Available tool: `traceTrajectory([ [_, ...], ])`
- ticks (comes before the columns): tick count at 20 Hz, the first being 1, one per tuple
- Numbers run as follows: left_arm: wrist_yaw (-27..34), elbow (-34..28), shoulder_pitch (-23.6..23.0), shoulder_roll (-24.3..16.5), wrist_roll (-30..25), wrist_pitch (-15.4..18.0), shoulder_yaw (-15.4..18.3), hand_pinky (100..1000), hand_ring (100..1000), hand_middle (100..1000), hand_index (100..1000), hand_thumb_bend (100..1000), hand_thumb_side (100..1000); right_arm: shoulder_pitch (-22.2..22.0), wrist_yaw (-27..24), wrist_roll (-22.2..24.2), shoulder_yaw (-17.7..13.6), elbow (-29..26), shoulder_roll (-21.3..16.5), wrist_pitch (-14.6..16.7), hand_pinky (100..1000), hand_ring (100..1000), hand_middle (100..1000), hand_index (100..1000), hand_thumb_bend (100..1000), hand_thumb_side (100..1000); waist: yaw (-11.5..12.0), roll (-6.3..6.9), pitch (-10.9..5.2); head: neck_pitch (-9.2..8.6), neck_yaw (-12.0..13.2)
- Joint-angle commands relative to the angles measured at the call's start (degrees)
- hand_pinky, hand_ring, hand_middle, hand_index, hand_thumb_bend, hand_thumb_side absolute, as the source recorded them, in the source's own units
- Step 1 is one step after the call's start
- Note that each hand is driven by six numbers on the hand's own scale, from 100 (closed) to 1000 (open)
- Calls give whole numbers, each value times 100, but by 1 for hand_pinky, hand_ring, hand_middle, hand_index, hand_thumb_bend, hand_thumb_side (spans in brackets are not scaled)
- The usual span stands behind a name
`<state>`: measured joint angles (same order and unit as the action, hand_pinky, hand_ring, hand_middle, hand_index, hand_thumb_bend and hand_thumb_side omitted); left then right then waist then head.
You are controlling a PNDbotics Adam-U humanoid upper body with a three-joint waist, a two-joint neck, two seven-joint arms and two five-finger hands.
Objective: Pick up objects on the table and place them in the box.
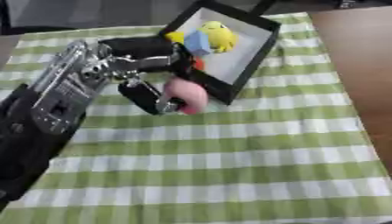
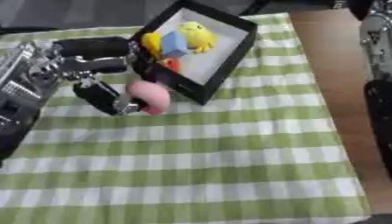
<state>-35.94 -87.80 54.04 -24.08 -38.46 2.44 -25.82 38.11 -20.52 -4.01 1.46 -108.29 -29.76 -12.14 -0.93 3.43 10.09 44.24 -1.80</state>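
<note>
Pink toy (image 1: 186, 95), rounded and soft-looking, sits in the left hand (image 1: 141, 65), pinched btwn thumb below and fingers curled above. It hangs just outside the near-left wall of the box (image 1: 229, 87), not yet over the opening. Arm comes in from the left across the green-and-white checked cloth (image 1: 229, 166).

Box stands at the far centre, black walls, pale floor. Inside already: yellow toy (image 1: 217, 36), blue block (image 1: 197, 42), plus sth small and red (image 1: 199, 64) tucked near the left wall.

Right side: bare brown table (image 1: 360, 65); right arm shows only at the right edge of the right eye view, hand not visible.

Risks, imo: toy needs to clear the wall first. If it catches the rim, it could be dragged out of the pinch or shove the box askew. Release too early and it drops on the cloth.
</note>
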Motion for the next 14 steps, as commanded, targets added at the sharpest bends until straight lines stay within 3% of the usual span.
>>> traceTrajectory([
  [1, -429, 722, 284, -22, 629, 69, 377, 688, 628, 606, 561, 159, 100, 174, -40, 34, 14, -94, -45, 3, 967, 811, 820, 838, 241, 297, -47, -16, -27, -13, 93],
  [8, -1300, 2161, 802, 219, 1835, 485, 1029, 684, 630, 611, 563, 180, 100, 351, -61, 83, 76, -132, 24, -24, 967, 812, 821, 837, 240, 297, -254, 41, 73, -13, 302],
  [14, -2014, 3181, 1195, 488, 2279, 721, 1452, 685, 633, 613, 564, 178, 100, 509, -72, 155, 151, -151, 106, -59, 967, 812, 821, 837, 237, 300, -422, 69, 177, -122, 482],
])
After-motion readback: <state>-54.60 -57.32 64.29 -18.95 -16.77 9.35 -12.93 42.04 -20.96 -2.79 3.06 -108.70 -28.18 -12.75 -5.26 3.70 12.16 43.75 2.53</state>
